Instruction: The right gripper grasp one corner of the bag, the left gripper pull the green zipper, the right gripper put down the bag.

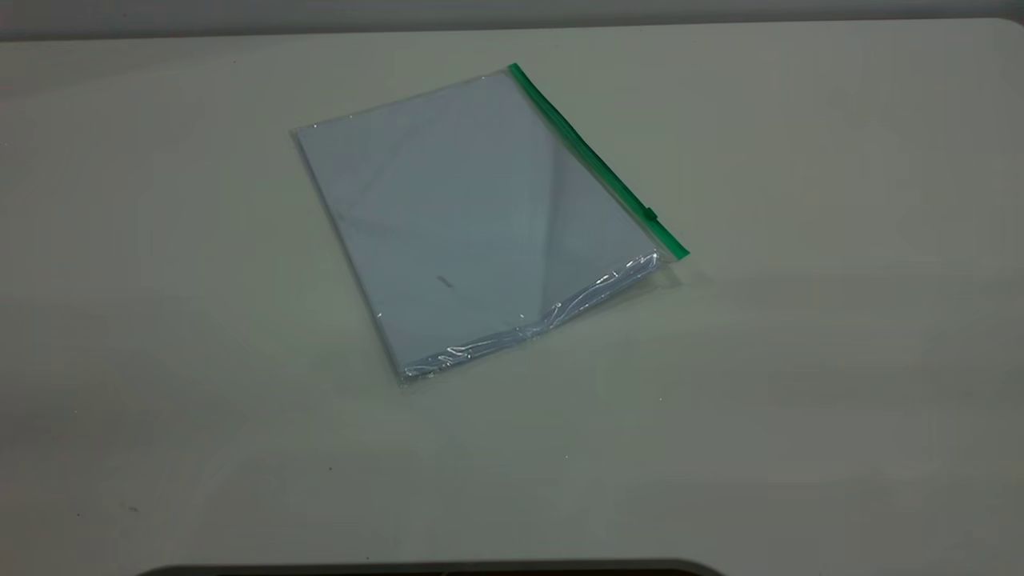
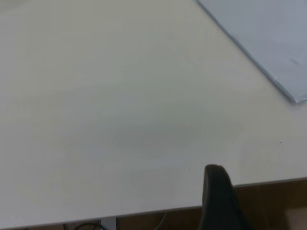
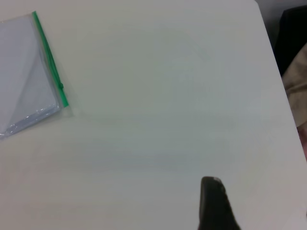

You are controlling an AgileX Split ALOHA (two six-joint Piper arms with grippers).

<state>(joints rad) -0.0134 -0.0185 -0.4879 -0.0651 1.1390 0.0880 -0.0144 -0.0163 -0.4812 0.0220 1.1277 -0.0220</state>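
The bag is laid flat mid-table, its long axis running diagonally, the green zipper on its right edge. Of each gripper, left and right, one dark fingertip is seen; the left's opening cannot be told, the right is part open, and nothing is touched.

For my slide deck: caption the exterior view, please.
Clear plastic bag of pale sheets, green zipper along one edge, lying flat on a white table.
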